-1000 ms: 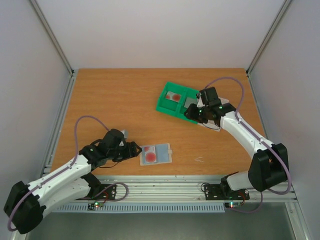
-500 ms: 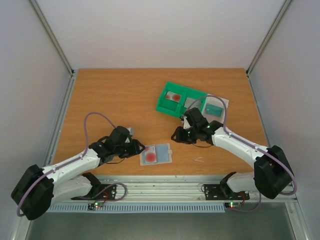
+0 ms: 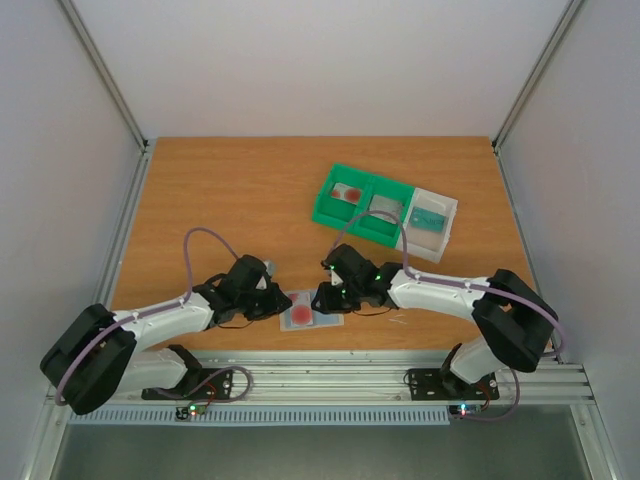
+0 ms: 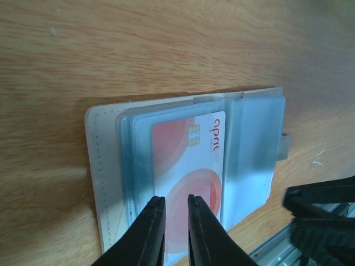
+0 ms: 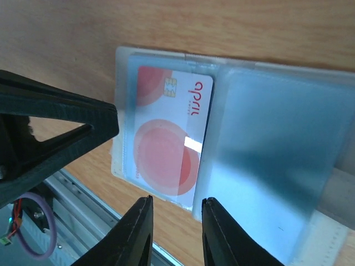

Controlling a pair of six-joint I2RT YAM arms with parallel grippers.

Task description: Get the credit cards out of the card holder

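The card holder [image 3: 328, 305] lies open near the table's front edge, beige outside [image 4: 102, 166] and grey-blue inside [image 5: 277, 144]. A white credit card with red circles [image 4: 191, 166] sits in its left pocket [image 5: 166, 133]. My left gripper [image 4: 176, 199] hovers over the card's near end, its jaws a narrow gap apart with nothing between them. My right gripper [image 5: 176, 199] stands open over the holder's front edge, astride the card's corner and the fold. In the top view the left gripper [image 3: 278, 303] and right gripper [image 3: 325, 297] flank the holder.
A green two-compartment tray [image 3: 365, 222] stands at the back right, with a red-marked card [image 3: 347, 192] and a grey card [image 3: 383, 204] in it. Beside it a white tray [image 3: 448, 232] holds a teal card [image 3: 428, 215]. The metal rail [image 3: 330, 375] runs just in front of the holder.
My right arm has swung from the trays down to the card holder, its jaws narrowing a little. The left gripper has slid right onto the holder and its jaws have closed to a narrow gap.
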